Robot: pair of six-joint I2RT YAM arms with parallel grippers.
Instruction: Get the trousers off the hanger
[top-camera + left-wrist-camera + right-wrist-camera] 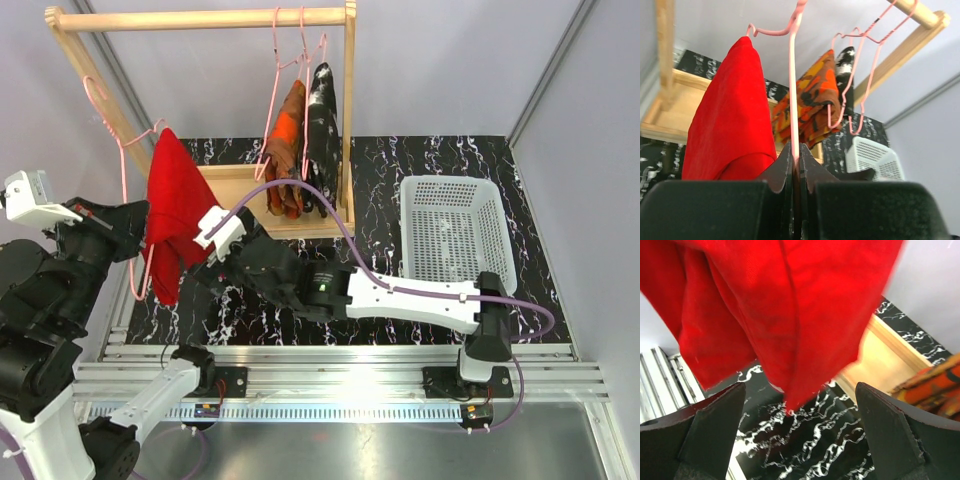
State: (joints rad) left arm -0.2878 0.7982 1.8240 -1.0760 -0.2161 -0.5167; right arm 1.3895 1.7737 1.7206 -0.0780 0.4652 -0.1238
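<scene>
Right end effector (800, 437) just beside red trousers (790, 305)

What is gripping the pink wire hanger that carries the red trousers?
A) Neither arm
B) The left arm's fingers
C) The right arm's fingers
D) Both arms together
B: the left gripper is shut on the wire of the pink hanger, while the right gripper stands wide open beside the red trousers, holding nothing.
</scene>
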